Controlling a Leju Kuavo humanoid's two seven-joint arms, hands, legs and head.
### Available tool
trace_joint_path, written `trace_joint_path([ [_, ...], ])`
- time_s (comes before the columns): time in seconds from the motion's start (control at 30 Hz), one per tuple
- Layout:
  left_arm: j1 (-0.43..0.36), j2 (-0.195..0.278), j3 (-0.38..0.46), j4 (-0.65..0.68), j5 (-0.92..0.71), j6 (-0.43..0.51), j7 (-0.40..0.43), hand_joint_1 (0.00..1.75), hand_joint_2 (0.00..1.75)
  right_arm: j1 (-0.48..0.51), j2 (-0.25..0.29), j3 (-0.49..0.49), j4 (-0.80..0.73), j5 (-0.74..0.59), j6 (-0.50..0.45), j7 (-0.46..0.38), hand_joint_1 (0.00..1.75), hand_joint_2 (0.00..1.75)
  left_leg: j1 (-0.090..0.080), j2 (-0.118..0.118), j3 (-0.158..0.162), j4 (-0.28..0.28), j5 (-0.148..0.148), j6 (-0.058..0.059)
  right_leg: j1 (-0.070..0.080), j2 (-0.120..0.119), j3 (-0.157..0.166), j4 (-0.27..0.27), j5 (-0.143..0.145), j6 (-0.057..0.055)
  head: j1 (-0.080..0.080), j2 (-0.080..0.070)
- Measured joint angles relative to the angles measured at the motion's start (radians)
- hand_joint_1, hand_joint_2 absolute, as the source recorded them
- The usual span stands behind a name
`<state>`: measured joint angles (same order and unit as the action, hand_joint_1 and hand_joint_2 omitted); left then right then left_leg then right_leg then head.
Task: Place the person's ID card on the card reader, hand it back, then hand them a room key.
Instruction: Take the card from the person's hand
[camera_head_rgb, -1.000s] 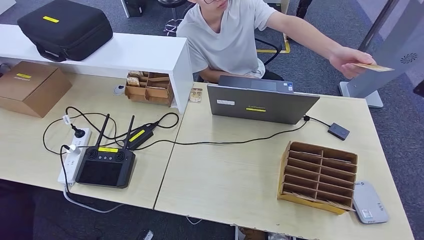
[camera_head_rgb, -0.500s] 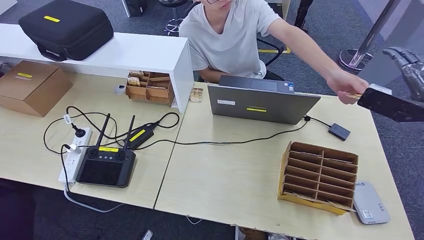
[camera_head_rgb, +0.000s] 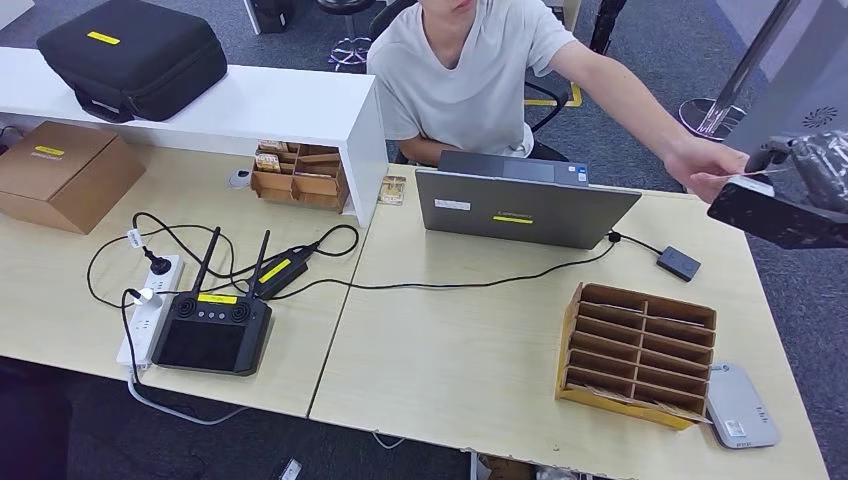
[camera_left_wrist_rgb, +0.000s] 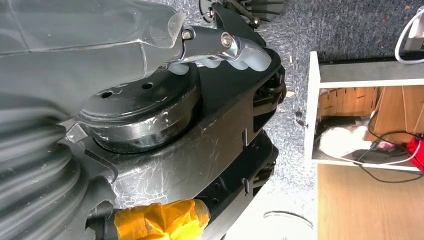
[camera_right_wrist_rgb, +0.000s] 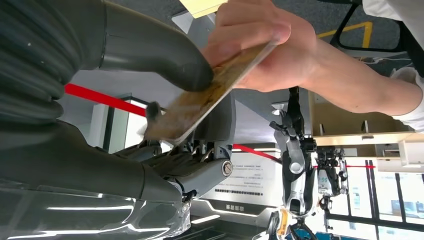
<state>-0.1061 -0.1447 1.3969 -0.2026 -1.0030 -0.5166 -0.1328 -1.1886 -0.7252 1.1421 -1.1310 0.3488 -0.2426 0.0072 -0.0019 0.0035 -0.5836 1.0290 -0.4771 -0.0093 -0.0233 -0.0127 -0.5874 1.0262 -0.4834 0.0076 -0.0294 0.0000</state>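
Observation:
The person's hand (camera_head_rgb: 703, 162) holds out the tan ID card (camera_head_rgb: 748, 179) over the desk's far right corner. My right hand (camera_head_rgb: 800, 185) meets it there. In the right wrist view my thumb (camera_right_wrist_rgb: 165, 50) presses on the ID card (camera_right_wrist_rgb: 210, 95) with my darker fingers (camera_right_wrist_rgb: 165, 150) beneath it, while the person's fingers (camera_right_wrist_rgb: 255, 40) still pinch its other end. A small black box (camera_head_rgb: 678, 263) is wired to the laptop (camera_head_rgb: 520, 207). My left hand (camera_left_wrist_rgb: 232, 45) hangs beside my body, fingers loosely bent, holding nothing.
A cardboard slot rack (camera_head_rgb: 638, 350) stands at the desk's near right, with a flat grey device (camera_head_rgb: 738, 405) beside it. A second cardboard organiser (camera_head_rgb: 297, 175) sits under the white shelf (camera_head_rgb: 250, 105). A controller (camera_head_rgb: 212, 330), a power strip (camera_head_rgb: 150, 310) and cables cover the left desk.
My right hand has come in from the right edge and reached the card. The person's arm has lowered, bringing the card down to my fingers.

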Motion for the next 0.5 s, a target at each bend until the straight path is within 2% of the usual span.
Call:
trace_joint_path([
  [0.5,0.001,0.004,0.004,0.0,0.001,-0.024,-0.024,0.0,1.75,0.001,0.0,0.0,0.004,-0.014,-0.004,0.0,1.75,1.75,0.0,0.0,0.0,0.0,0.0,0.0,0.0,0.0,0.0,0.0,0.0,0.0,0.0,0.0],
])
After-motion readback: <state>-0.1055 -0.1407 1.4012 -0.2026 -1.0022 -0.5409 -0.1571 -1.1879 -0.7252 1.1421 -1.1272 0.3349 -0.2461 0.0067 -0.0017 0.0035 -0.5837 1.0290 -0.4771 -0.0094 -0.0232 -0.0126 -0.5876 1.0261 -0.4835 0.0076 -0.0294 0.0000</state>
